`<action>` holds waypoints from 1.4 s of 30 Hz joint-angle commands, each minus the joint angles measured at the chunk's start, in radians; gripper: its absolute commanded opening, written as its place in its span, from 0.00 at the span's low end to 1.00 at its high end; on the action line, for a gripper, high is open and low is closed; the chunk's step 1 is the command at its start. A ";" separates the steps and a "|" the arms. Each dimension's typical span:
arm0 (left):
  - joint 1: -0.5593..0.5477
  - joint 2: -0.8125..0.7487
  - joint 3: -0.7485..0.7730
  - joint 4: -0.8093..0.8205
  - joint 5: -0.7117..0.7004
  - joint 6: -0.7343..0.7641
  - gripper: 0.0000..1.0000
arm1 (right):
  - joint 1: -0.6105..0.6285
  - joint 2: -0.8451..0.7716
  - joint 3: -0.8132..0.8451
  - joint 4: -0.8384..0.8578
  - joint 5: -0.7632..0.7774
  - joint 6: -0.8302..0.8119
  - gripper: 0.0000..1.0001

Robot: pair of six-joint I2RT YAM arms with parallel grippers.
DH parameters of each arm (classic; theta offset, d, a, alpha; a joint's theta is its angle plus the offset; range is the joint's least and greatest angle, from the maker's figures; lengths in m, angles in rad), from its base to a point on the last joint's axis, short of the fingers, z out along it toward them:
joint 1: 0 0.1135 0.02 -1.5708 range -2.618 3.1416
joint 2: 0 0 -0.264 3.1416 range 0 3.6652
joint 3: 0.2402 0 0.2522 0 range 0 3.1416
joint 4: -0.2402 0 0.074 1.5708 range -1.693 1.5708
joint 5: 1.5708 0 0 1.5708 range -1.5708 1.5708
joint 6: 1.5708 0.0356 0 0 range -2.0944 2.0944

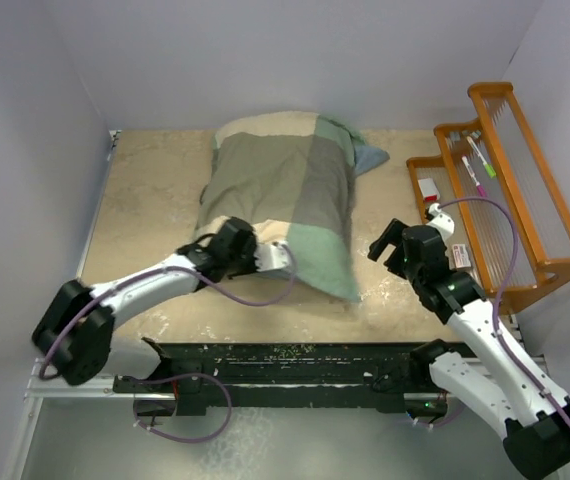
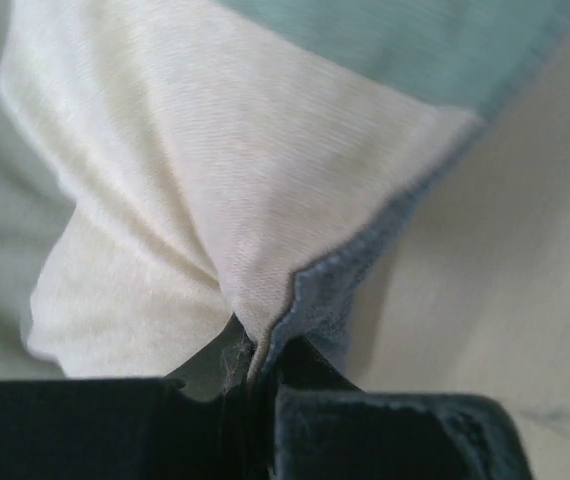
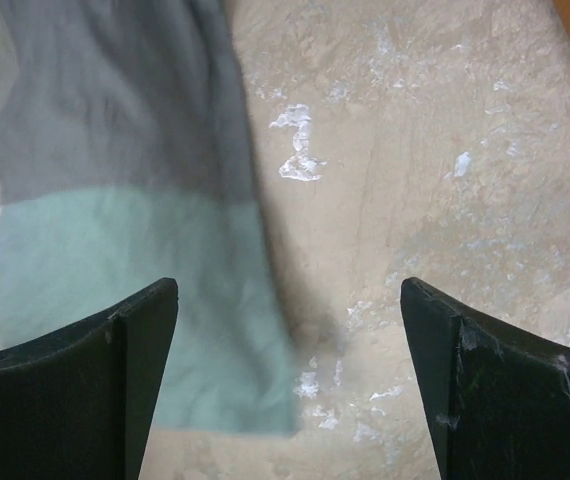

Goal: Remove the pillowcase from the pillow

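The pillowcase [image 1: 285, 190], in sage green, grey-green and cream blocks, lies over the pillow in the middle of the table. A cream strip shows at the far top edge [image 1: 265, 124]; I cannot tell if it is pillow or case. My left gripper [image 1: 270, 258] is shut on the case's near cream edge; the left wrist view shows cream cloth [image 2: 215, 200] with a blue-grey hem [image 2: 340, 275] pinched between the jaws. My right gripper [image 1: 390, 243] is open and empty, above the table just right of the case's near right green corner [image 3: 115, 300].
An orange wooden rack [image 1: 510, 190] with pens and small items stands along the right side of the table. A blue-grey flap [image 1: 370, 157] sticks out at the case's far right. Grey walls close in the left, back and right.
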 commanded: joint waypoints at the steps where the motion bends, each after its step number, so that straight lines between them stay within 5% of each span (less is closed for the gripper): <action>1: 0.306 -0.239 -0.122 -0.207 -0.044 0.215 0.00 | 0.026 0.033 0.072 0.013 0.020 0.050 0.93; 3: 0.512 -0.329 -0.208 -0.169 -0.050 0.379 0.00 | 0.056 0.053 0.083 0.018 0.037 0.063 0.93; 5: 0.699 -0.378 -0.253 -0.124 0.003 0.492 0.13 | 0.104 0.082 0.098 0.020 0.067 0.080 0.93; 9: 0.788 -0.320 -0.085 -0.272 0.072 0.335 0.70 | 0.210 0.182 0.139 0.036 0.138 0.117 0.94; 10: 0.788 -0.295 0.011 -0.361 0.144 0.295 0.96 | 0.237 0.209 0.155 0.035 0.157 0.125 0.95; 11: 0.779 -0.268 0.105 -0.453 0.212 0.211 1.00 | 0.265 0.236 0.173 0.033 0.174 0.131 0.96; 15: 0.576 -0.163 0.397 -0.644 0.283 -0.017 0.99 | 0.330 0.303 0.226 0.029 0.205 0.147 1.00; 20: 0.267 -0.043 0.524 -0.566 0.192 -0.262 0.99 | 0.335 0.267 0.211 0.029 0.207 0.160 1.00; 25: 0.203 0.143 0.702 -0.527 0.057 -0.419 0.99 | 0.336 0.205 0.191 -0.015 0.222 0.173 1.00; 30: 0.090 0.295 0.711 -0.408 -0.111 -0.466 0.99 | 0.336 0.126 0.167 -0.063 0.236 0.210 1.00; 42: 0.024 0.669 0.887 -0.342 -0.250 -0.582 0.99 | 0.336 0.025 0.113 -0.114 0.231 0.272 1.00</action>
